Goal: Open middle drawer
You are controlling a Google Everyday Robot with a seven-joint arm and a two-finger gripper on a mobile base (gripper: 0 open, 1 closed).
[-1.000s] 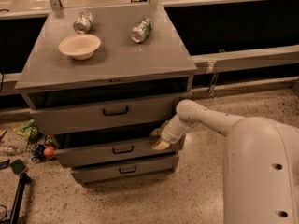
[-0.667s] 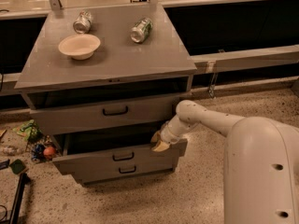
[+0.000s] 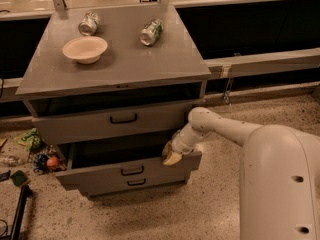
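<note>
The middle drawer [image 3: 100,173] is the second of three grey drawers in the cabinet. It stands pulled out, its dark inside showing behind the flat front. Its small black bar handle [image 3: 132,171] is at the front's middle. My gripper [image 3: 171,154] is at the drawer's right end, resting on the top edge of its front. My white arm [image 3: 225,129] reaches to it from the right. The top drawer [image 3: 115,120] is shut above. The bottom drawer [image 3: 135,185] is shut below.
On the cabinet top [image 3: 120,59] lie a cream bowl [image 3: 85,49] and two tipped cans [image 3: 89,24] [image 3: 151,32]. Small coloured items [image 3: 42,159] litter the floor at the left. A dark counter runs behind.
The middle drawer has slid further out towards me, with my gripper moving along with its right end.
</note>
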